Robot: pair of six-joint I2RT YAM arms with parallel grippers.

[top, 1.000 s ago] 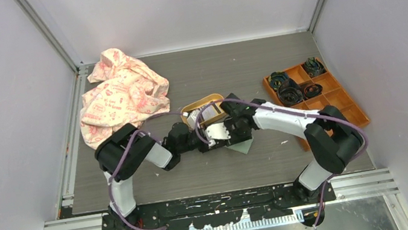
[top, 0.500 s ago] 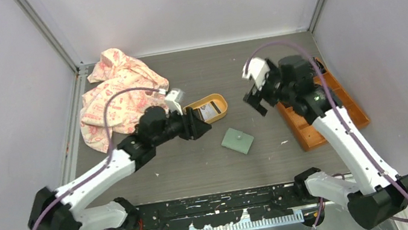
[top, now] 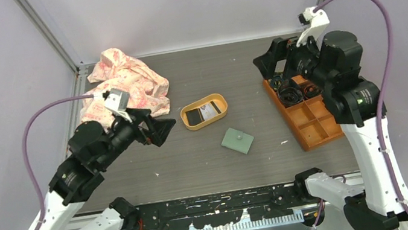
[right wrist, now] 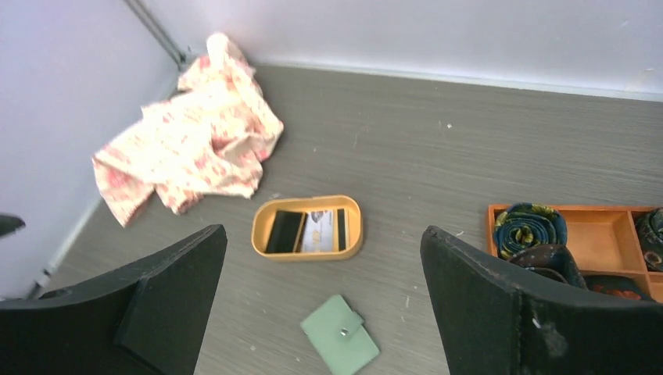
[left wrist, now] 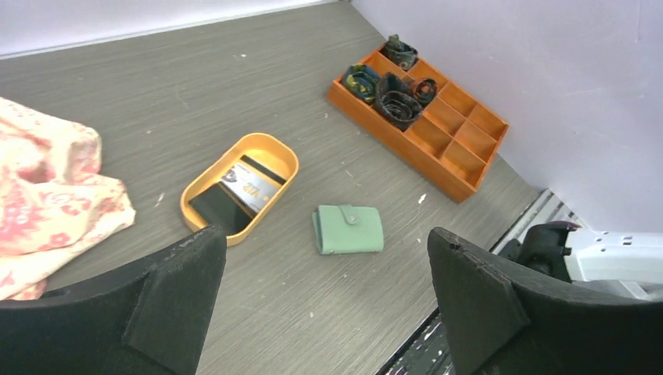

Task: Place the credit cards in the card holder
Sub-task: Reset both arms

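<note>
Left jaws: wide apart and empty; in the left wrist view both black fingers [left wrist: 160, 301] frame the desk, with nothing between them.
Right jaws: also wide apart and empty; the right wrist view shows its fingers [right wrist: 508, 305] at either side of the frame.
Card holder [top: 238, 140]: lies flat on the desk [top: 213, 71], folded shut with its snap button on top. It is between the two pairs of jaws in the top view, well apart from both and touched by neither.
Card holder against the tray: just near-side of the oval tray [top: 204, 98] and apart from it; the left wrist view [left wrist: 348, 229] and right wrist view [right wrist: 339, 344] agree.
Credit cards [top: 201, 114]: inside the tray, lying flat, one black and one pale with a dark stripe; they overlap, and I cannot tell how many there are.
Left arm [top: 75, 171]: raised off the desk and reaching from the near left corner, with its wrist beside the cloth [top: 122, 93] and the jaws pointing right toward the tray.
Right arm [top: 367, 139]: standing tall at the right, with its wrist high over the far end of the orange box [top: 314, 130] and the jaws pointing left.
Orange box: at the desk's right edge, with dark rolled bands [top: 289, 91] in its far compartments.
</note>
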